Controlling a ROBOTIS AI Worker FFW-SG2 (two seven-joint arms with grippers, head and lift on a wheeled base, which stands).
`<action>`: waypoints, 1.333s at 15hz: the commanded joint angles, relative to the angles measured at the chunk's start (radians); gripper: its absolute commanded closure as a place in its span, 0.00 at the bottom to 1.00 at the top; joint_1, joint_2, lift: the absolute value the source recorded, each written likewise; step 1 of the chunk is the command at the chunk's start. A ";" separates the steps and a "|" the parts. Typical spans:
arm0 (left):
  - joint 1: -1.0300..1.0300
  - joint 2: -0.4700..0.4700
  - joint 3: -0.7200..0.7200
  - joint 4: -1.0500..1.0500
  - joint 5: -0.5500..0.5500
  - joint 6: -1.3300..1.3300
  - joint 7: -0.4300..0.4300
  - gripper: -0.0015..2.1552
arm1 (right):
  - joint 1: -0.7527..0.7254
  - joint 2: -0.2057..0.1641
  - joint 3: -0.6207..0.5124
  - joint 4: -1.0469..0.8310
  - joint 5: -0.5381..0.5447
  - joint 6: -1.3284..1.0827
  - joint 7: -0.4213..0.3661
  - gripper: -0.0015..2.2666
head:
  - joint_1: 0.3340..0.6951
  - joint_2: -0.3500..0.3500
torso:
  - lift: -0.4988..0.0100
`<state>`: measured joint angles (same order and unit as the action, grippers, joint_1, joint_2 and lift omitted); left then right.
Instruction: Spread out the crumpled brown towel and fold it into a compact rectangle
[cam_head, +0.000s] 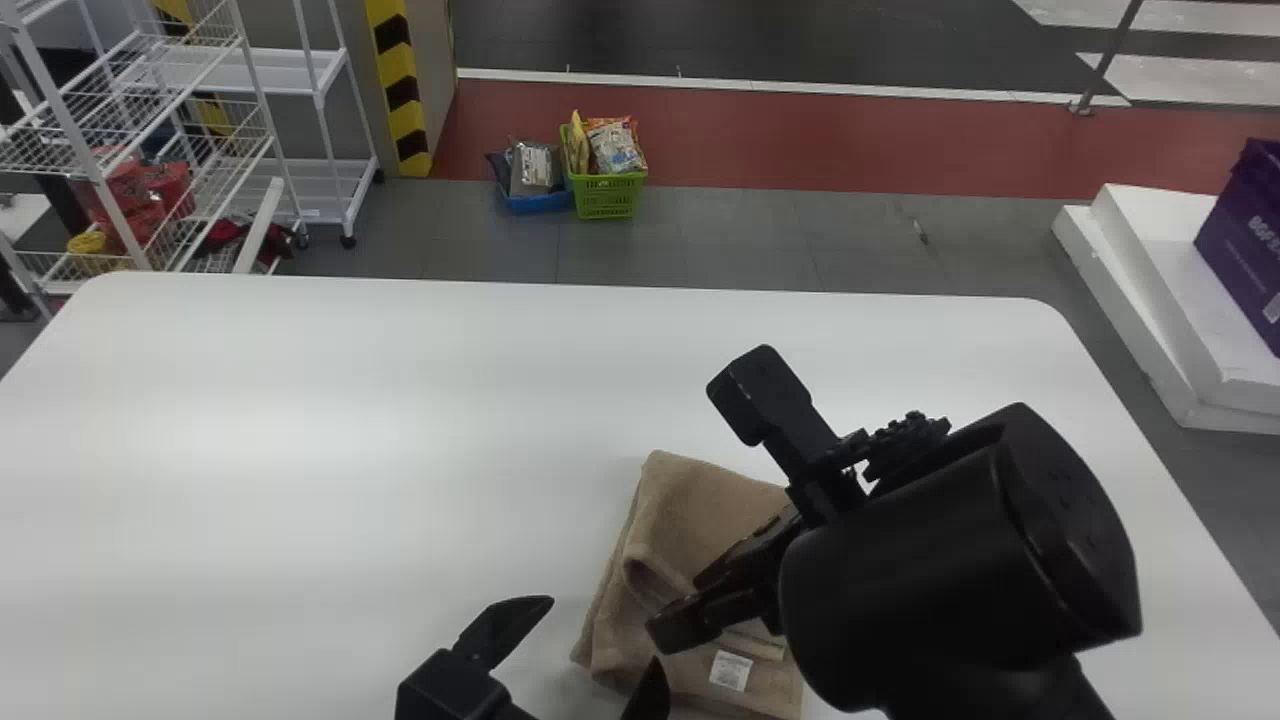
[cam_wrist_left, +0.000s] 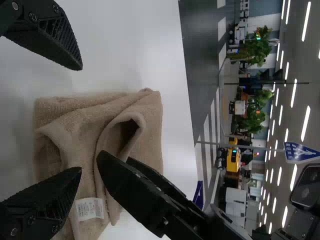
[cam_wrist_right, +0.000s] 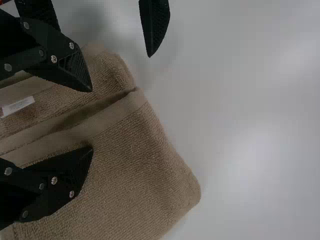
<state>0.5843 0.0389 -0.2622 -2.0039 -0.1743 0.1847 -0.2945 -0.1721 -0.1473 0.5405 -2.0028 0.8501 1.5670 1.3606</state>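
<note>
Here, the right gripper (cam_head: 684, 603), fingers apart, is over the folded towel (cam_head: 695, 500).

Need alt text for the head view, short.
A partly folded brown towel with a white label lies on a white table. The robot's right gripper is over it; the left gripper, fingers open, is at the towel's lower left in the view. On the floor beyond stand a green basket of packets and a blue basket.

Brown towel (cam_head: 690, 515), perhaps faintly ribbed; white table (cam_head: 300, 450)
</note>
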 joint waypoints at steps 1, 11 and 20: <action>0.000 0.001 0.001 0.001 0.001 -0.001 0.000 0.05 | -0.012 0.006 0.027 0.007 0.015 0.005 0.006 0.22 | 1.00 0.44 | 0.73; 0.000 0.002 0.004 0.001 0.004 -0.004 -0.005 0.05 | -0.067 0.023 0.137 0.099 0.103 0.005 0.006 0.27 | 1.00 0.47 | 0.73; 0.002 0.002 0.003 -0.006 0.002 -0.004 -0.006 0.05 | -0.067 0.026 0.131 0.071 0.107 0.005 0.006 0.55 | 1.00 0.49 | 0.73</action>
<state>0.5860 0.0415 -0.2591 -2.0070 -0.1717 0.1803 -0.3007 -0.2416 -0.1209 0.6788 -1.9197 0.9620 1.5670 1.3606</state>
